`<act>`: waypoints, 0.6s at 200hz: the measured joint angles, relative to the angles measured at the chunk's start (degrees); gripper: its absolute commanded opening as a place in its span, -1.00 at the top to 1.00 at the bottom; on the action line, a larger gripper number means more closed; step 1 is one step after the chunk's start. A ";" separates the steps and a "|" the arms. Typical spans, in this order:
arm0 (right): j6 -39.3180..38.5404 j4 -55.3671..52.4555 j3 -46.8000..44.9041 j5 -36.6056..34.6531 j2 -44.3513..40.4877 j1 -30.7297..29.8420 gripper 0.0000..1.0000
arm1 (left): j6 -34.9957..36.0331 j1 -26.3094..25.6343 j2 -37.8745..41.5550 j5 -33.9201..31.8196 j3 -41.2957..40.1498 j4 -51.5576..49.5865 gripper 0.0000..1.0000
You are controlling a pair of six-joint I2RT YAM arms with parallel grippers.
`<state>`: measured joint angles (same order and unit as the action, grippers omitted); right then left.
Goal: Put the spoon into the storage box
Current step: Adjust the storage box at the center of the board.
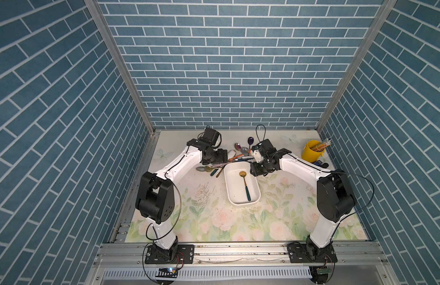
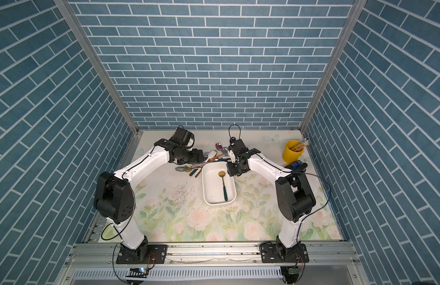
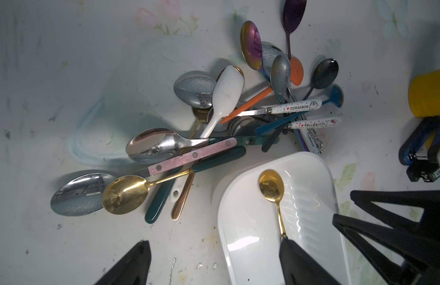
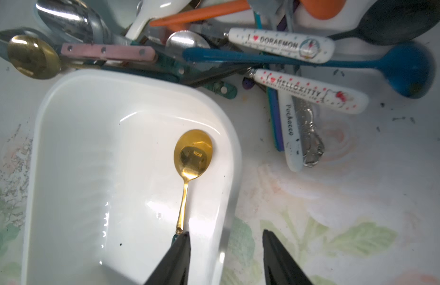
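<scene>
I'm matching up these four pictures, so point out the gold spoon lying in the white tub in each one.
Top view: gold spoon just right of centre, inside the white tub.
Top view: gold spoon at centre, slightly low.
Left wrist: gold spoon right of centre, lower half.
Right wrist: gold spoon near centre, slightly left.
Shared landmark: the white tub around it, seen in all four.

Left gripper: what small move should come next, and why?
Probably lower the left gripper onto the gold spoon at the edge of the pile: its jaws stand open and empty, one spoon lies in the storage box, many wait outside.
</scene>
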<state>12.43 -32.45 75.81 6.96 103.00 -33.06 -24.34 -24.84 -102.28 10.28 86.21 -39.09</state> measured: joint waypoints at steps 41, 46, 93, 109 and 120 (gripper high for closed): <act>0.87 1.33 -1.09 -0.81 0.13 -0.98 0.26 | -3.13 0.68 -0.85 -0.15 -0.04 1.36 -0.76; 1.20 1.55 -1.40 -1.03 0.15 -1.03 0.31 | -3.63 0.76 -0.94 -0.15 -0.04 1.70 -0.76; 2.47 1.86 -5.27 -2.45 0.20 -1.68 0.54 | -10.12 1.40 -1.55 1.33 -1.25 6.19 -0.75; 2.56 1.77 -5.95 -2.84 0.20 -2.10 0.60 | -12.39 1.53 -1.90 2.03 -1.84 7.74 -0.74; 2.80 1.86 -6.29 -3.30 0.20 -2.38 0.64 | -13.86 1.64 -2.16 2.58 -2.16 8.70 -0.74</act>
<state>15.22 -30.59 69.52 3.66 103.20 -35.44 -38.20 -23.20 -104.44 12.86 84.05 -30.39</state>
